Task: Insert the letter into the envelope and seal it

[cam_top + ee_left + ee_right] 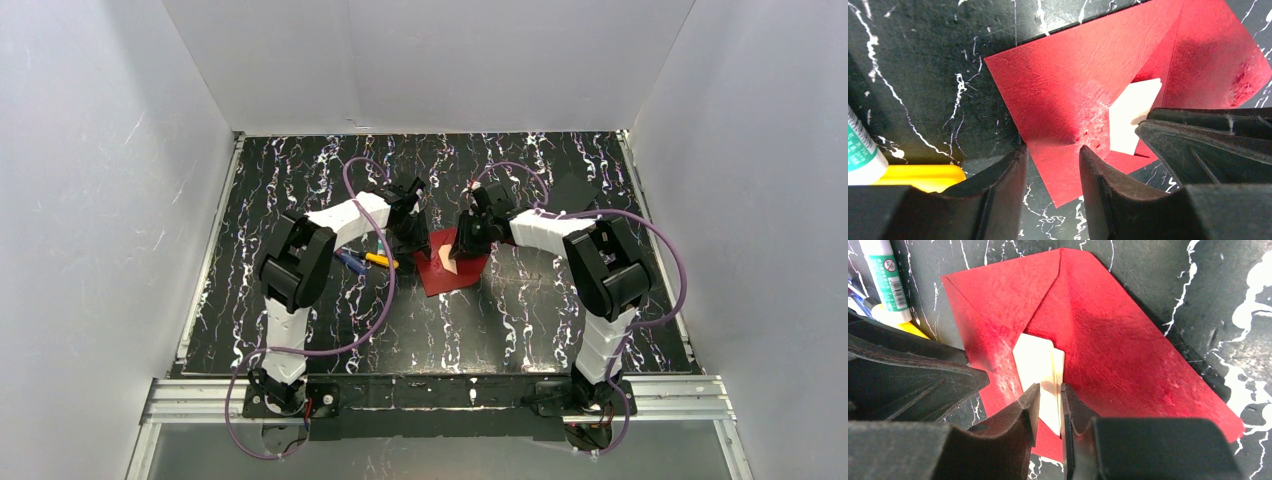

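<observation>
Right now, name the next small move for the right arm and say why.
Probably push the letter deeper into the envelope. Its white end sticks out of the opening, the right pincer straddles that end, and the left pincer stands over the envelope's left edge, seemingly placed to steady it.

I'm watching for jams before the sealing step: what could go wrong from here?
The letter pokes out of the envelope, flanked by the fingers of the right pincer; a push may buckle it rather than slide it in. The left pincer stands open over the envelope's edge, so the envelope could skid. The glue stick lies close by and might get bumped.
</observation>
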Controlling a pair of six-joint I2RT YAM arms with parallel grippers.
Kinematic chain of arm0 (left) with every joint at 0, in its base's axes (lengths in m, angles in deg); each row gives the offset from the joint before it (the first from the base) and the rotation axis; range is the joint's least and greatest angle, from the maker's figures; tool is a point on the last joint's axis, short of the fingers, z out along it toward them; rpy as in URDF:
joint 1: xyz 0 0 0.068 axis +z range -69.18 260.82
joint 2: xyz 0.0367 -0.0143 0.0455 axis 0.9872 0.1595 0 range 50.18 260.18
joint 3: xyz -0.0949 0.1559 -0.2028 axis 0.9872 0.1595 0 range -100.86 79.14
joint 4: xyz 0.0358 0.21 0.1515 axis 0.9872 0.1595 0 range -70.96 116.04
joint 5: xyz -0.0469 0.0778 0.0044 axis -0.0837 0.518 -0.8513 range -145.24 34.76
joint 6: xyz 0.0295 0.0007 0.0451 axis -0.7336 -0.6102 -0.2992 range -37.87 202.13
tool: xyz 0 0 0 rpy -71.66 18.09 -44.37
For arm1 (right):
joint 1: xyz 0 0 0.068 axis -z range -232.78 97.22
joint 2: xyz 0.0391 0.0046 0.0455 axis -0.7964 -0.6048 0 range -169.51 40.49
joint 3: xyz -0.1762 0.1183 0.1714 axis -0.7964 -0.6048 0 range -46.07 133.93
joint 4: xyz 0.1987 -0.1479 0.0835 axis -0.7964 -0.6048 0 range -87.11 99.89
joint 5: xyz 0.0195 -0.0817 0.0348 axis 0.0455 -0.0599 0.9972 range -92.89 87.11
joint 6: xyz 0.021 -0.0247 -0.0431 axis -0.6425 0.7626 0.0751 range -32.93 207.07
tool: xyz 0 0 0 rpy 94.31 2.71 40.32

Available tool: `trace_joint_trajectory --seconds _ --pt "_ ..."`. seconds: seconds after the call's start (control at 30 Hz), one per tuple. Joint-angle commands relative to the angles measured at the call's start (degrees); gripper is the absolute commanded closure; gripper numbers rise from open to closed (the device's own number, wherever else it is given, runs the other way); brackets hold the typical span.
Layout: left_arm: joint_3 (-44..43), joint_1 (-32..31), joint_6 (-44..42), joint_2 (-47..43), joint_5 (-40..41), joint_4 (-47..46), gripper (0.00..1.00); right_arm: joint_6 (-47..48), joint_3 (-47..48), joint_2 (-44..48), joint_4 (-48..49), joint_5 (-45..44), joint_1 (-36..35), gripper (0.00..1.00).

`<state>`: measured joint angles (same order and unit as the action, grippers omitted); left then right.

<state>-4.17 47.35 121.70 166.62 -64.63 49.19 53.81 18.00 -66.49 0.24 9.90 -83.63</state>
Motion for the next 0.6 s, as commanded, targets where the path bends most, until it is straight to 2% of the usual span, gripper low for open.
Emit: trace_joint_trajectory --seconds 0.0,0.17,0.4,0.47,0.57 --pt "-0.51 -0.36 -1.14 2.43 -2.72 1.80 0.61 -0.95 0.87 -1.84 2.82 2.45 -0.09 0.72" --pt "-1.29 -0.36 -2.52 2.97 -3.98 1.71 0.63 -2.95 -0.42 -2.26 7.48 5.75 -0.09 0.75" --pt "-2.37 -0.13 -2.89 3.25 -3.71 2.61 0.63 -3.65 -0.36 -1.65 7.78 5.53 -0.09 0.76" --pt "-2.18 0.18 -2.47 2.73 -3.88 2.55 0.63 -3.89 -0.75 0.42 7.01 4.42 0.04 0.74" --pt "-1.95 0.72 -2.31 1.35 -4.06 2.45 0.63 -3.63 -0.74 4.10 4.52 1.72 0.54 0.63"
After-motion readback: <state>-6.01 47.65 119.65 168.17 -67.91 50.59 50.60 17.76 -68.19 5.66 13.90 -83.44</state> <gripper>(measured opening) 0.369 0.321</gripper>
